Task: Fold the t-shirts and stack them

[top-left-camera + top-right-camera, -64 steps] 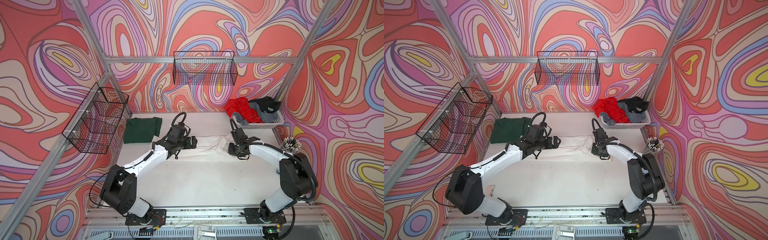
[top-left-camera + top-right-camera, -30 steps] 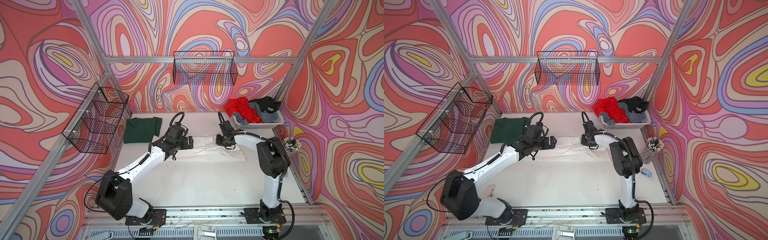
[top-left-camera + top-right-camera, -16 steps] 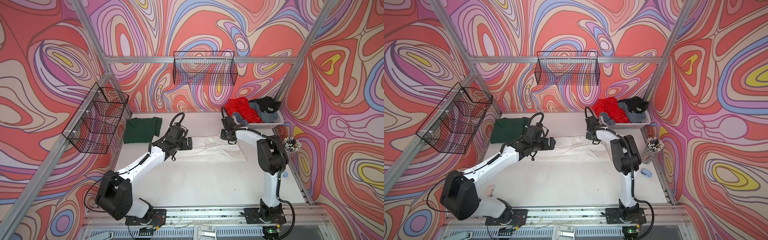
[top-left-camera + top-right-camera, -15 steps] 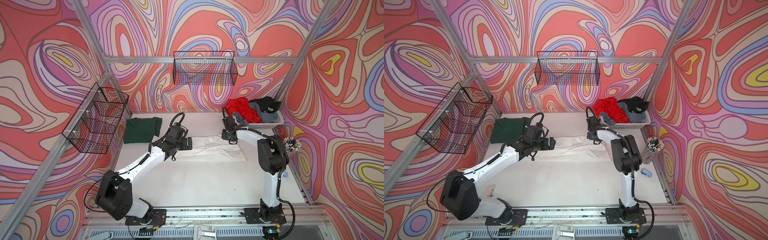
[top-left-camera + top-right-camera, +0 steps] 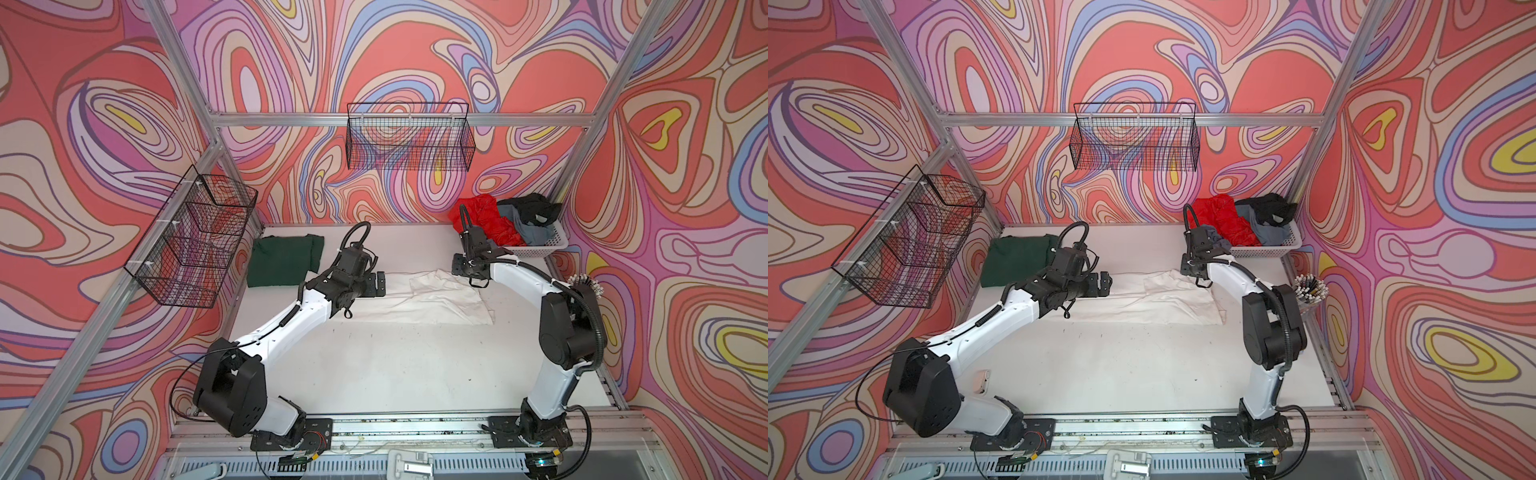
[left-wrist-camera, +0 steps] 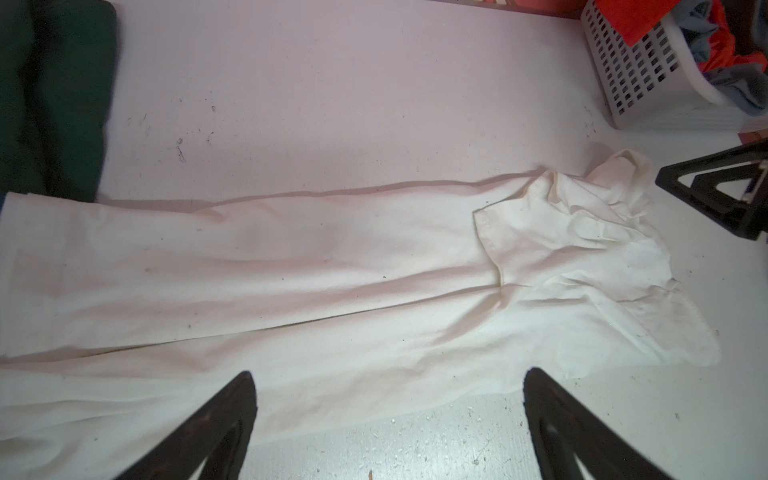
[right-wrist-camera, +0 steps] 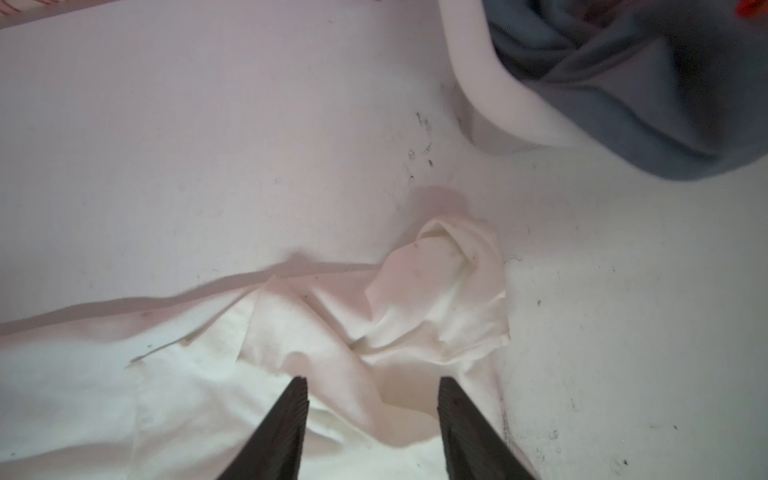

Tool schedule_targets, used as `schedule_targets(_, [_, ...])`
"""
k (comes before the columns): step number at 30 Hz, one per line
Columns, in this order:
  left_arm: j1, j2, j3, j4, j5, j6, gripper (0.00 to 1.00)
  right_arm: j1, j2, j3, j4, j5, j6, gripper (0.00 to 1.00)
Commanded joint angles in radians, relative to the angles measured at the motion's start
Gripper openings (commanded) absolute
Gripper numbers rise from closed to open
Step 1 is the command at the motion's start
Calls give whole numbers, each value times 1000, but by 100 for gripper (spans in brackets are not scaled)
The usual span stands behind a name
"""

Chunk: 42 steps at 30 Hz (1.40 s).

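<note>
I judge the main risk to lie at the rumpled sleeve end of the white t-shirt (image 5: 415, 297). The right gripper (image 7: 372, 379) hangs just above it, jaws partly parted and empty, and a low pass could snag that cloth and spoil the fold. The left gripper (image 6: 388, 372) is fully spread and holds nothing. The shirt lies as a long folded strip along the table's (image 5: 395, 365) far half, between the dark green t-shirt (image 5: 284, 259) at the far left corner and the basket (image 5: 540, 250) at the far right.

Swirl-patterned walls (image 5: 415, 50) enclose a white tabletop (image 5: 395, 365).
</note>
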Motion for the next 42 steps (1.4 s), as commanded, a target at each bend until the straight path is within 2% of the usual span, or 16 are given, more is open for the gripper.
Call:
schedule_targets(1, [-2, 10, 21, -27, -9, 12, 100, 30, -19, -35, 29, -58, -85, 56])
schedule_targets(8, [-2, 7, 16, -31, -8, 3, 100, 114, 45, 7, 18, -13, -147, 59])
schedule_targets(20, [-3, -9, 3, -47, -22, 2, 100, 130, 177, 71, 33, 28, -167, 55])
schedule_targets(24, [-2, 5, 10, -55, -22, 2, 100, 132, 207, 73, 39, 60, -164, 48])
schedule_targets(27, [-2, 11, 13, -59, -16, -4, 100, 131, 216, 65, 55, 113, -139, 32])
schedule_targets(28, [-2, 12, 12, -60, -14, -3, 100, 131, 220, 64, 54, 146, -126, 24])
schedule_targets(30, [-3, 16, 12, -63, -16, -6, 100, 131, 234, 85, 30, 201, -105, 16])
schedule_targets(32, [-2, 17, 10, -67, -18, -8, 100, 130, 249, 104, 23, 215, -103, 14])
schedule_targets(37, [-3, 22, 11, -71, -22, -4, 100, 131, 253, 125, 27, 250, -86, 0])
schedule_targets(42, [-3, 28, 12, -69, -25, -1, 100, 129, 245, 137, 27, 276, -82, 0])
